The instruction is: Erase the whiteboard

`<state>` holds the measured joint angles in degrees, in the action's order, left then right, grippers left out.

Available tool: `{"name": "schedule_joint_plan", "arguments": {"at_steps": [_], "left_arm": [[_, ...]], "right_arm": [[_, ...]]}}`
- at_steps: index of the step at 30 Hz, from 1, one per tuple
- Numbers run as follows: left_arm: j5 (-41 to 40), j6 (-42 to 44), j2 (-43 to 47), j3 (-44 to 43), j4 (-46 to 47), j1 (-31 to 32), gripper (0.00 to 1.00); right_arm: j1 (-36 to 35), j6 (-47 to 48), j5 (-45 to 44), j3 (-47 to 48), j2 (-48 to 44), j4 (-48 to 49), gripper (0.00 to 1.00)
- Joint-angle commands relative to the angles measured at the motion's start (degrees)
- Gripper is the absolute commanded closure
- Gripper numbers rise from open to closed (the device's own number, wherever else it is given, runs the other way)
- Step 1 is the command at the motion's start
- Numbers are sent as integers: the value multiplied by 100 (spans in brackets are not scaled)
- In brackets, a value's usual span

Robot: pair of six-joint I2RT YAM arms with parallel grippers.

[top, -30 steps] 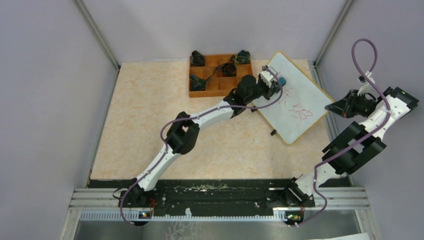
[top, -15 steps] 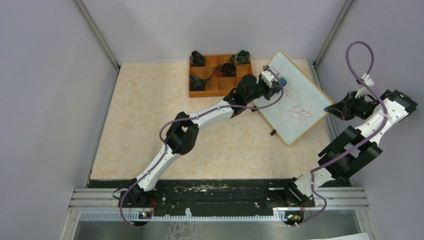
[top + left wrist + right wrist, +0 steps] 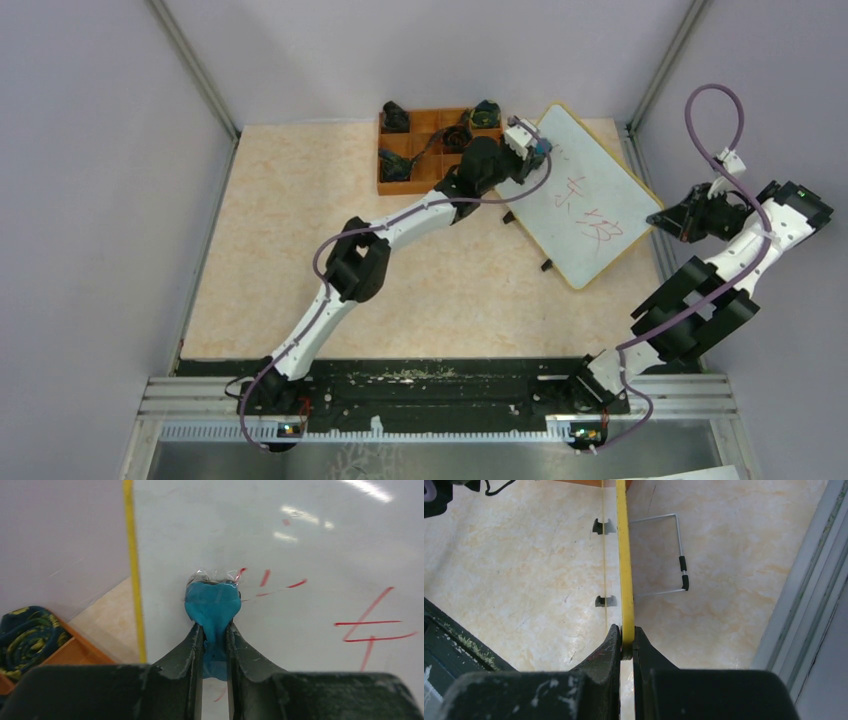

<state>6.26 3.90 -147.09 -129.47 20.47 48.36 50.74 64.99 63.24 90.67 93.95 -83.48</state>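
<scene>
One whiteboard (image 3: 580,145) sits at the table's far right, its right edge pinched between the right gripper (image 3: 626,641) fingers. The left gripper (image 3: 215,630), clamped on one blue eraser (image 3: 212,600), has slid far-left, among leftover red strokes. Two red characters (image 3: 600,225) remain, so wiping looks unfinished.

Tray: an orange compartment tray (image 3: 415,189) sits at the far side of the table, right of centre; one corner shows in the left wrist view (image 3: 75,652).
Tray contents: dark rolled bundles (image 3: 396,117) with yellow-green patterning lie in several compartments, among them the far-left and far-right ones; one roll (image 3: 30,630) is seen close up.
Table: a beige, marble-patterned top (image 3: 300,250).
Walls: plain grey-lilac panels (image 3: 100,150) on the left, far and right sides.
Posts: slanted metal posts at the far-left (image 3: 195,62) and far-right (image 3: 667,60) corners.
Near edge: a black strip (image 3: 440,385) dusted with pale specks.
</scene>
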Motion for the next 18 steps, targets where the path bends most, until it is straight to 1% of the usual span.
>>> {"name": "schedule_joint_plan", "arguments": {"at_steps": [1, 6, 18], "left_arm": [[-253, -38, 105, -127, -199, -325, 98], [-36, -82, 200, -31, -103, -291, 98], [257, -67, 332, -35, 172, 149, 97]], "right_arm": [[-199, 830, -858, -298, -168, -240, 100], [-274, 898, -876, -373, -215, -240, 100], [-328, 1079, -1015, -554, -360, -244, 100]]}}
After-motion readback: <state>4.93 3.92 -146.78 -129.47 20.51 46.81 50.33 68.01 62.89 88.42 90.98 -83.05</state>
